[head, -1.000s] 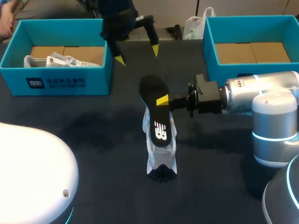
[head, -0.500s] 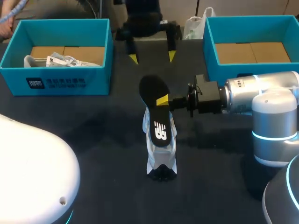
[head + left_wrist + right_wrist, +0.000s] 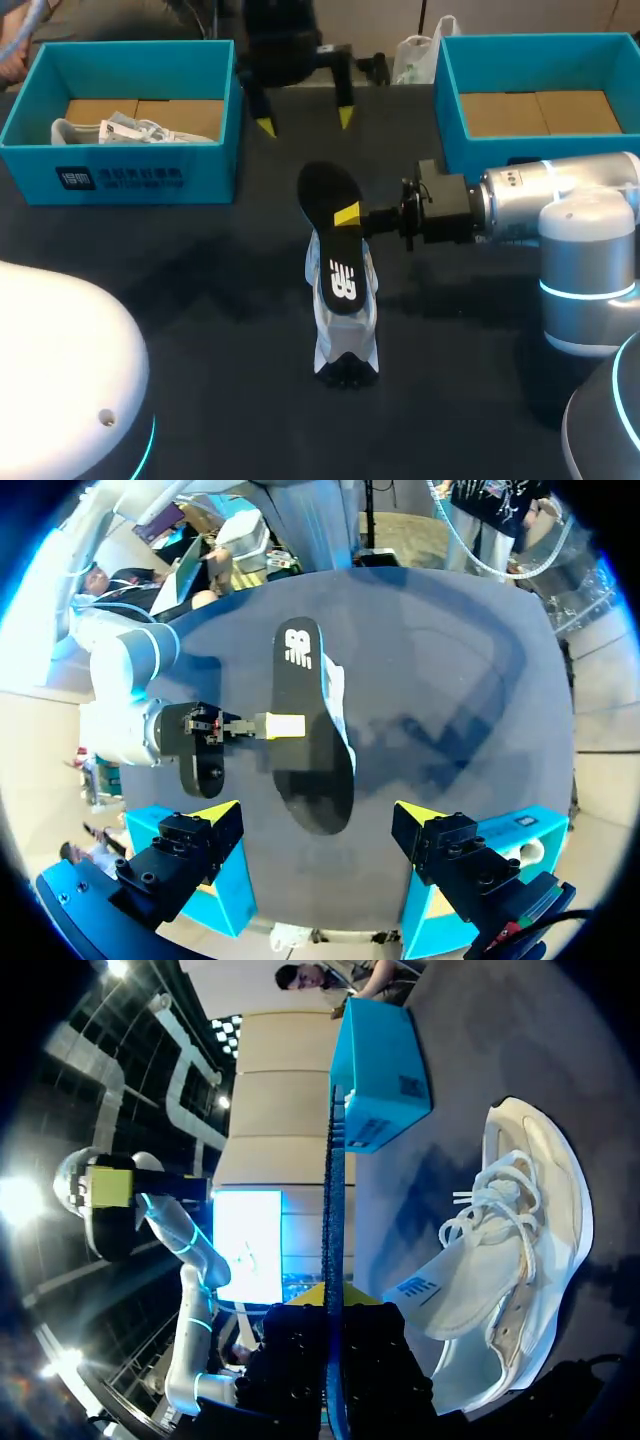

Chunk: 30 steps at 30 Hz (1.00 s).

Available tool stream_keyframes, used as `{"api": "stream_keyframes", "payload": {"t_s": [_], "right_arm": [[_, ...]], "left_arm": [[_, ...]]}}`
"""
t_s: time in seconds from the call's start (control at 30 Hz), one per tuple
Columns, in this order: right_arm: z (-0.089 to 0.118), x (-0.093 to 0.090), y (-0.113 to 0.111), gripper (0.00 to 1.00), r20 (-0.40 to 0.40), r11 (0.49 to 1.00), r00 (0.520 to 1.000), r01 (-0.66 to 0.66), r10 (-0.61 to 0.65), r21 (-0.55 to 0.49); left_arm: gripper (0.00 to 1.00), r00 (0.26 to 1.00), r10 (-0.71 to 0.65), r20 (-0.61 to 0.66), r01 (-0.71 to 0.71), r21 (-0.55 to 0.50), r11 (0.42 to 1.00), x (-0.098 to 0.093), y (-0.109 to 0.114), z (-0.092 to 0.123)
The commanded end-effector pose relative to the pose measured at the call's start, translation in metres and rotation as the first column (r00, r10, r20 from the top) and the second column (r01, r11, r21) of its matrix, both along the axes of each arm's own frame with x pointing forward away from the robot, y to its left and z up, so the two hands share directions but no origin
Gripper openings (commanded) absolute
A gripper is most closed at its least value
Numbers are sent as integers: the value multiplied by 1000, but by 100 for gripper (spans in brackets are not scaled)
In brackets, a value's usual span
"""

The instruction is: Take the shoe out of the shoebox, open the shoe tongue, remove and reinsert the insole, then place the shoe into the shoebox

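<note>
Because the right tool [image 3: 347,215] pinches the black insole [image 3: 330,235] by one thin side edge only, the insole could twist or slip free. Its lower end could also snag and tip the white sneaker [image 3: 345,330] under it, midway between the bench's [image 3: 200,300] side edges. The right arm reaches in level from the right edge. The left tool [image 3: 305,122] hangs wide open and empty near the far edge.

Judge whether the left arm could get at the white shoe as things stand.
Probably yes, at its sides: the left gripper hangs open with bare table between it and the shoe, but the insole in the right gripper is held above it.
</note>
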State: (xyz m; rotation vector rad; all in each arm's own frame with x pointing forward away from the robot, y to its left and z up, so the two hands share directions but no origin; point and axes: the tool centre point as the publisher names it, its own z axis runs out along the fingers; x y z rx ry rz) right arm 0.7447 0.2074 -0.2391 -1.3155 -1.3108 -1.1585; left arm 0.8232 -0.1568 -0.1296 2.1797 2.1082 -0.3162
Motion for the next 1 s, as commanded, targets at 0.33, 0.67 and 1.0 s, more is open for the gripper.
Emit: {"api": "stream_keyframes", "payload": {"t_s": [0.33,0.67,1.0], "right_arm": [[0,-1,1,0,0,1000,1000,3,-3,-3],[0,-1,1,0,0,1000,1000,3,-3,-3],[0,-1,1,0,0,1000,1000,3,-3,-3]], "left_arm": [[100,988,141,-62,-140,-745,652,-25,63,-14],[100,988,141,-62,-140,-745,652,-25,63,-14],[100,975,4,-223,-202,-874,442,-22,77,-32]]}}
